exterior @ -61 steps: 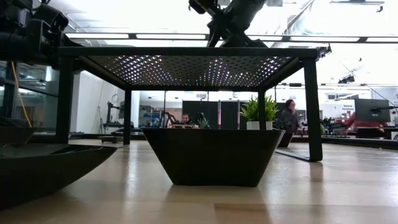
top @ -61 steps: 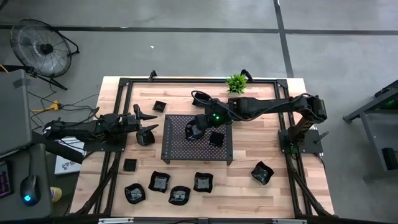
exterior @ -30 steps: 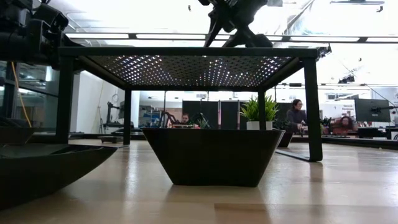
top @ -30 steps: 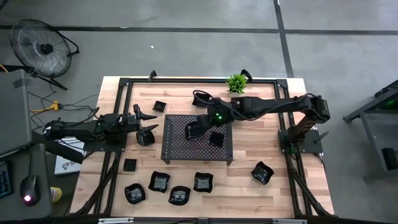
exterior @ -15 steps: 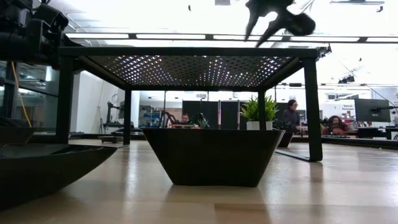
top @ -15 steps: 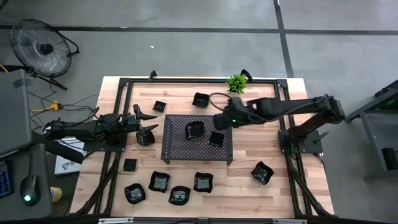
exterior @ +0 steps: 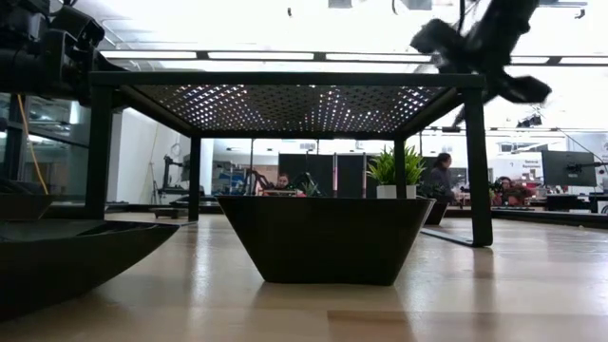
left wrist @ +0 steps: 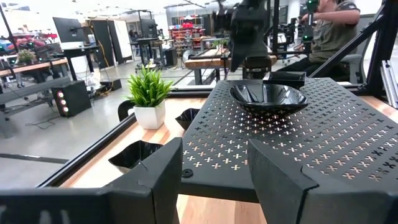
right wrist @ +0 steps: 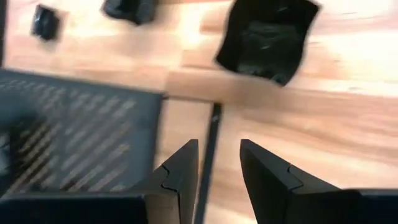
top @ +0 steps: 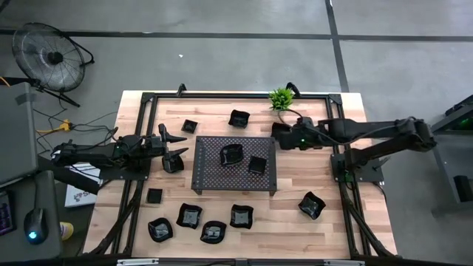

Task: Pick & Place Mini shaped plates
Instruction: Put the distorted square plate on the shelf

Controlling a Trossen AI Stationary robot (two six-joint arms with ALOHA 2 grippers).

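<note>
Tray (top: 214, 174) of dark perforated metal stands raised on legs at the middle of the table (top: 295, 185) and serves as landmark; two mini shaped plates rest on its top, a rounded one (top: 231, 154) and a square one (top: 257, 165) just beside it; five more plates (top: 213, 232) lie on the wood in front of the tray (a sixth (top: 312, 205) sits off its front right corner), and others (top: 239, 118) lie behind it near the green plant (top: 281, 97); right tool (top: 281, 134) hovers just off the tray's back right corner, fingers (right wrist: 180, 168) apart and holding nothing; left tool (top: 176, 146) waits off the tray's left side, fingers (left wrist: 155, 168) spread, empty.
</note>
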